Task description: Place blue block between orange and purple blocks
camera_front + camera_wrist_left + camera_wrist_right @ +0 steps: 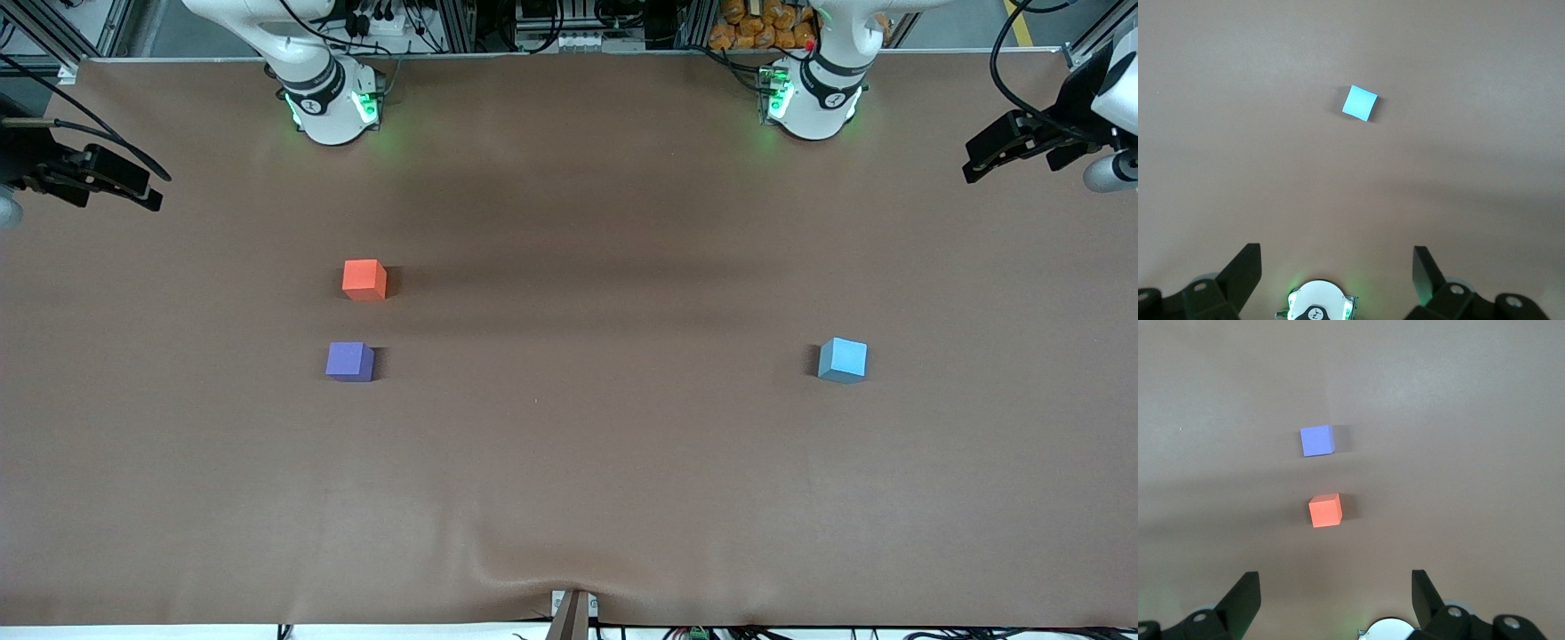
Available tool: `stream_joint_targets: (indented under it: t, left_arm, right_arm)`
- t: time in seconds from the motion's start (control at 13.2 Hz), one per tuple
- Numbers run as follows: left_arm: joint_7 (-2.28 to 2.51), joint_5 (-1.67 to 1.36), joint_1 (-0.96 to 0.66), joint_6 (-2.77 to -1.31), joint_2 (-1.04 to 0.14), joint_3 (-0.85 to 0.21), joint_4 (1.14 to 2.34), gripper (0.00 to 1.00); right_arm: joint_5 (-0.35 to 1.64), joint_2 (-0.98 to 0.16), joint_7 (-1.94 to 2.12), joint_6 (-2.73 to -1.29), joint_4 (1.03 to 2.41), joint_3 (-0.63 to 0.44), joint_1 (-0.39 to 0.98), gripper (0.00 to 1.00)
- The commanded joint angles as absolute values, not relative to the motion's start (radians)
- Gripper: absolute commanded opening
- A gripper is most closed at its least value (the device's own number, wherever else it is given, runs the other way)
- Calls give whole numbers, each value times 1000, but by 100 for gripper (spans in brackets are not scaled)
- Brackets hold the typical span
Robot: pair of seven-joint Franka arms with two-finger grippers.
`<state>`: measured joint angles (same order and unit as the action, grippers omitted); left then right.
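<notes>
Nothing is done yet as I am reading it: nearest the front camera, the sky-blue block (843, 360) is sitting alone toward the left arm's end of the table, level with the violet-purple block (349, 362) at the right arm's end, and the orange-red block (364, 279) is lying just at that one's 12 o'clock, a narrow gap between them. Farthest up, I am holding the left gripper (1338, 277) spread wide over bare brown table cover (569, 480) at the blue cube's 1 o'clock, and the right gripper (1336, 597) equally wide and waiting at the orange cube's 10 o'clock. Grasp, carry and placement are all remaining.
</notes>
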<state>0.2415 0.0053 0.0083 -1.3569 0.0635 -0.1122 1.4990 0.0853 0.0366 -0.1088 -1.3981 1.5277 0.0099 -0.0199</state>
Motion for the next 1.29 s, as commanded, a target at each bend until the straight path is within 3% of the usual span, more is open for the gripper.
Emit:
stream_joint_targets:
  t: [0.0,0.76,0.99,1.22]
  left_arm:
    - [222,0,20,-1393,61,-118,1516,100]
    - [221,-2,14,-1646,55,-121,1744,100]
    - [206,-15,11,-1719,-12,-123,1785,100]
    - [123,-3,6,-1889,-60,-126,1873,100]
  right_arm:
    - [95,40,-97,-1391,1528,23,-44,100]
    - [95,26,-97,-1393,1528,25,-49,100]
    - [89,8,-97,-1393,1526,23,-51,100]
    - [89,8,-97,-1391,1526,23,-51,100]
